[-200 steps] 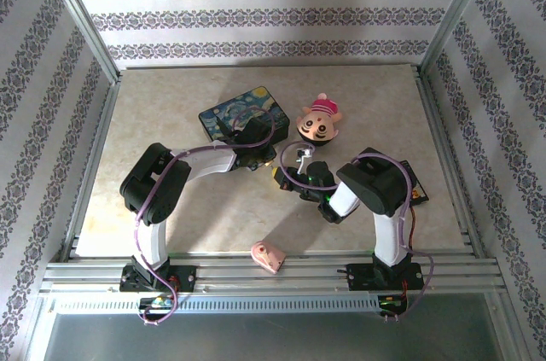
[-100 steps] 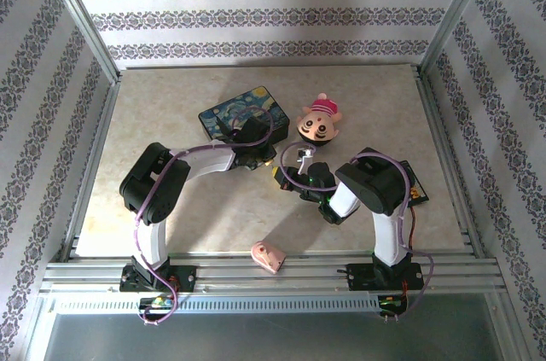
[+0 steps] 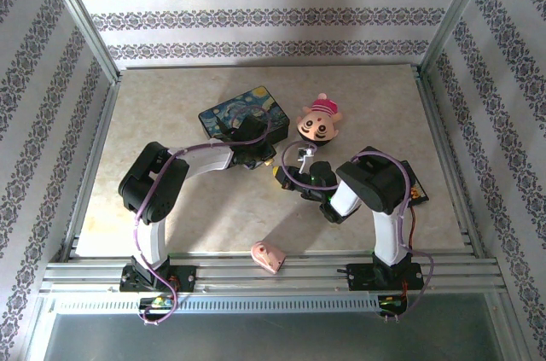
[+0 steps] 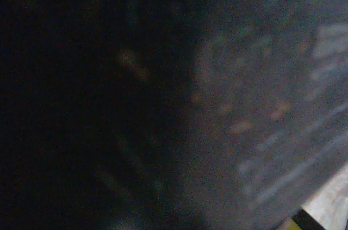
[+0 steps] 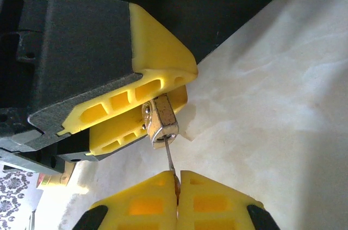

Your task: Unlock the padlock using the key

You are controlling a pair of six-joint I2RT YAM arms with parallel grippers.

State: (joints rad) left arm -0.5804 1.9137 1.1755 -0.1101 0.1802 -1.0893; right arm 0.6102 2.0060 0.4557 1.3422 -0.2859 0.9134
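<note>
While the left gripper pinches the padlock near the worktop's middle, the right gripper, pads clamping the key, should push straight in, then twist gently.

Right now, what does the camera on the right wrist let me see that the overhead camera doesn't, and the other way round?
Right wrist close-up: the small padlock clamped by the left gripper, and the thin key pinched by the right gripper, its tip meeting the padlock's underside. Overhead: the painted box, the pig-faced toy, the pink wedge by the near edge, and both whole arms. Shared: the pale marbled table and the two grippers meeting near its middle.
</note>
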